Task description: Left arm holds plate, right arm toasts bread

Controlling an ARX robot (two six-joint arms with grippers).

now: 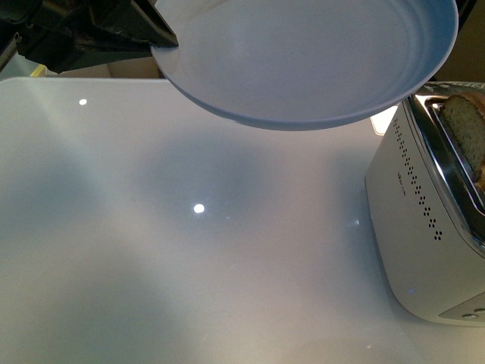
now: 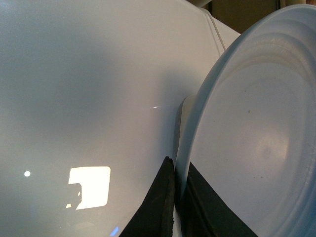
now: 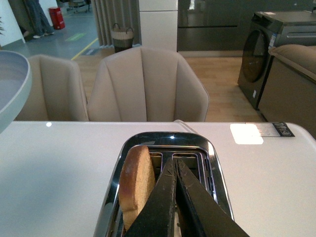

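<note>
The pale blue-white plate (image 1: 311, 57) hangs above the table at the top of the front view, tilted. My left gripper (image 1: 163, 34) is shut on its rim at the left; in the left wrist view the dark jaws pinch the plate's edge (image 2: 185, 148) at the gripper (image 2: 177, 170). The bread (image 1: 464, 133) stands upright in a slot of the white toaster (image 1: 420, 227) at the right. In the right wrist view the bread (image 3: 136, 180) sticks out of the left slot, and my right gripper (image 3: 174, 163) is shut and empty just above the toaster's (image 3: 168, 140) middle, beside the bread.
The white glossy table (image 1: 189, 250) spreads below the plate. The toaster stands near its right edge. Beige chairs (image 3: 148, 84) stand behind the table's far edge. A patch of the plate's rim (image 3: 12, 84) shows at the left of the right wrist view.
</note>
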